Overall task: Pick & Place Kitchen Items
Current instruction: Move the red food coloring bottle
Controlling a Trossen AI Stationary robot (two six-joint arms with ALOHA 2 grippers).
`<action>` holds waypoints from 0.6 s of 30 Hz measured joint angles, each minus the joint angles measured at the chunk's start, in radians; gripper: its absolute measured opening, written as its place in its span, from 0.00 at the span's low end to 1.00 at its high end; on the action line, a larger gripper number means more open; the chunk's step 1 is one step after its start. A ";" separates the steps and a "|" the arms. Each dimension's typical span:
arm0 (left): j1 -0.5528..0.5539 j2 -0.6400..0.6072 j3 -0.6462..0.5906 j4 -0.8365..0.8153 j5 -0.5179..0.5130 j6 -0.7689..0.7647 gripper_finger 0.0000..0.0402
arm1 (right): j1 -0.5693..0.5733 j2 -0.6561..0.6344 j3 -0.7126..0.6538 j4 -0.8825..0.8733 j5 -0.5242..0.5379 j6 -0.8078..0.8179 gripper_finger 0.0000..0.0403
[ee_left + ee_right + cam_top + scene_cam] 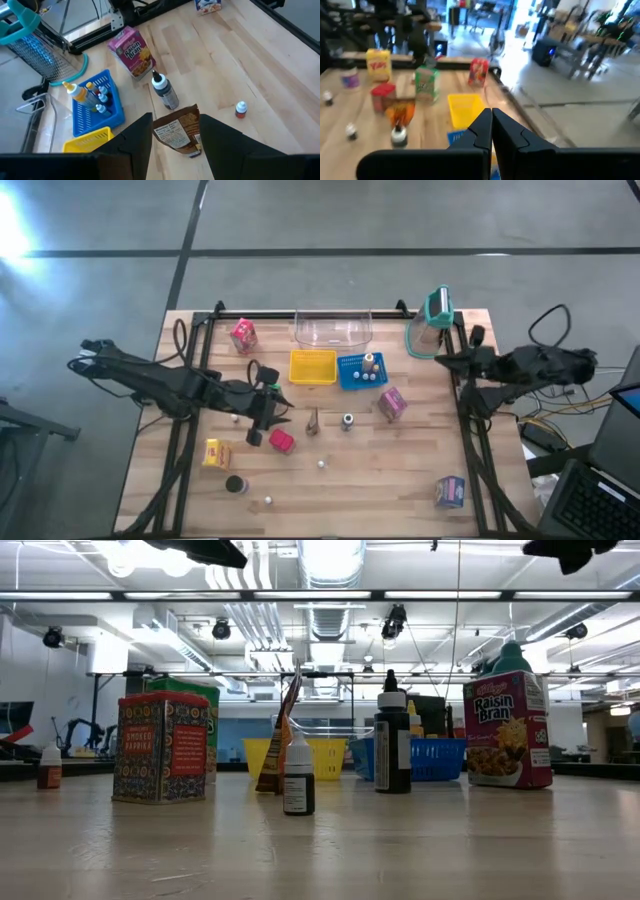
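left gripper (175, 145): my fingers spread, hovering mid-desk with the brown pouch (178, 131) standing between them (contact I cannot tell) | pouch beside the dark bottle (165, 92), near the blue basket (107, 112) | right gripper (491, 131): fingers pressed together, moving over the desk's right edge

Both arms are showing matte black, slender jointed links. Left claw (281, 418) is showing two broad, flat black fingers (137, 145) with angular tips. Right claw (491, 131) fingers are black, wedge-shaped. Black cables are looping from each arm base.
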 joint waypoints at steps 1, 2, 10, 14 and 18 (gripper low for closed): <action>0.000 0.000 0.000 -0.004 0.000 -0.002 0.42 | -0.008 -0.017 0.011 -0.042 -0.028 0.006 0.02; 0.000 0.000 0.000 -0.005 0.000 -0.005 0.42 | -0.012 -0.035 0.016 -0.073 -0.050 0.010 0.02; 0.000 0.000 0.002 -0.010 0.003 -0.017 0.42 | -0.014 -0.186 -0.022 -0.138 -0.122 -0.015 0.02; 0.000 0.000 0.000 0.008 0.009 -0.050 0.42 | -0.014 -0.229 -0.020 -0.132 -0.119 -0.021 0.02; 0.000 0.000 0.001 0.011 0.010 -0.057 0.42 | -0.014 -0.261 -0.020 -0.132 -0.119 -0.020 0.02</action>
